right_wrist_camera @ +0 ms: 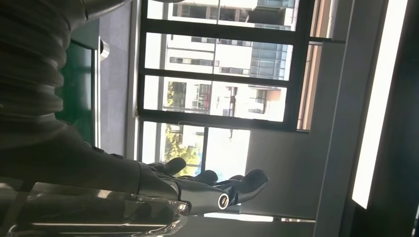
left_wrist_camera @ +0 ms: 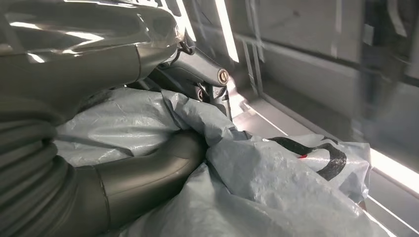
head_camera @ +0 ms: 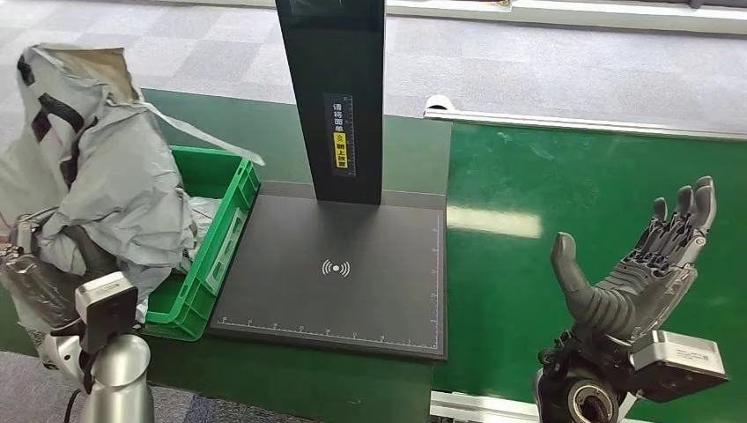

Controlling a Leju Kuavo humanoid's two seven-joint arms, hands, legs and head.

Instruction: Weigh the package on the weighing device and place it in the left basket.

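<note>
Tabletop: a dark green tabletop (head_camera: 414, 150) carries the weighing device, with a brighter green belt surface (head_camera: 599, 203) butting against the device's right edge.
Weighing device: a flat matte black square platform (head_camera: 335, 273) with ruler marks along its edges and a white wireless symbol at its middle; nothing lies on it. A tall black post (head_camera: 339, 97) with a yellow label rises from its rear edge.
Package: a large crumpled grey plastic mailer bag with black markings (head_camera: 106, 167) is held up just left of the weighing device, above the basket and off the platform. It hides most of the basket's left part. In the left wrist view the wrinkled bag (left_wrist_camera: 276, 182) shows a curved black mark.
Basket: a green plastic crate with slotted walls (head_camera: 225, 233) sits touching the left edge of the weighing device; its right wall and near corner show below the bag.
Left hand: the left hand (left_wrist_camera: 148, 173) grasps the package, thumb pressed into the plastic, dark fingers (left_wrist_camera: 207, 74) on the bag's far side.
Right hand: the grey right hand (head_camera: 639, 264) is raised over the belt surface, well right of the weighing device, fingers spread and holding nothing.
</note>
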